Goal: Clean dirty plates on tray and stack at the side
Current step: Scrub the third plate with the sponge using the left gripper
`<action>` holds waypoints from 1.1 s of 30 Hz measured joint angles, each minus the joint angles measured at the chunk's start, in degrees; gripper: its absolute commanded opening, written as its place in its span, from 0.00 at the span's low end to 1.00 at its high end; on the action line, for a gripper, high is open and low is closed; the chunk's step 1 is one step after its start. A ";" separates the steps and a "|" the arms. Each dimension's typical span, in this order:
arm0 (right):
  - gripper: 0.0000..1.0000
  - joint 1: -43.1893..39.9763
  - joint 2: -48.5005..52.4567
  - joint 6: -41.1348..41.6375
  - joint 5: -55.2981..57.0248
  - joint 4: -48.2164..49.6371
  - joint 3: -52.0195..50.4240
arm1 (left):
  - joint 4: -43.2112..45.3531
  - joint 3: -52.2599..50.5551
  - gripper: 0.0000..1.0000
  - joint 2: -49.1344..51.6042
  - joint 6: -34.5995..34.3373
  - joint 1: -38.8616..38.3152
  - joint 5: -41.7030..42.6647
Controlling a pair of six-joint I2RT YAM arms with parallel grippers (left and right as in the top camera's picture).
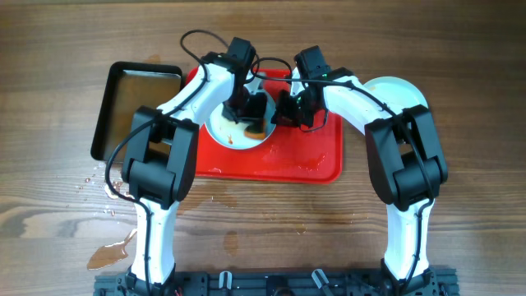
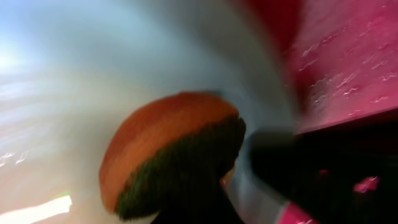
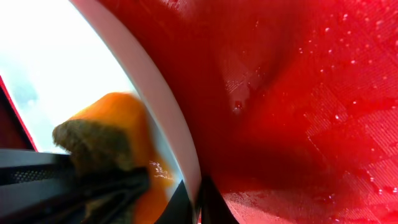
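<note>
A pale plate (image 1: pixel 223 131) lies on the left part of the red tray (image 1: pixel 304 160), with an orange-brown smear near its front edge. My left gripper (image 1: pixel 251 115) is shut on an orange sponge with a dark green scouring side (image 2: pixel 168 149) and presses it on the plate (image 2: pixel 74 93). My right gripper (image 1: pixel 284 111) is shut on the plate's right rim (image 3: pixel 163 118); its fingertips (image 3: pixel 198 202) pinch the rim. The sponge also shows in the right wrist view (image 3: pixel 106 134). Another pale plate (image 1: pixel 403 89) lies on the table right of the tray, partly hidden by my right arm.
A black tray (image 1: pixel 136 107) stands left of the red tray. Water puddles (image 1: pixel 111 251) lie on the wooden table at the front left. The red tray's surface (image 3: pixel 298 93) is wet with droplets.
</note>
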 measured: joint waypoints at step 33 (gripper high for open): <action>0.04 -0.44 0.07 -0.81 -0.17 0.83 -0.13 | -2.86 0.22 0.04 -0.44 -6.99 1.68 -6.49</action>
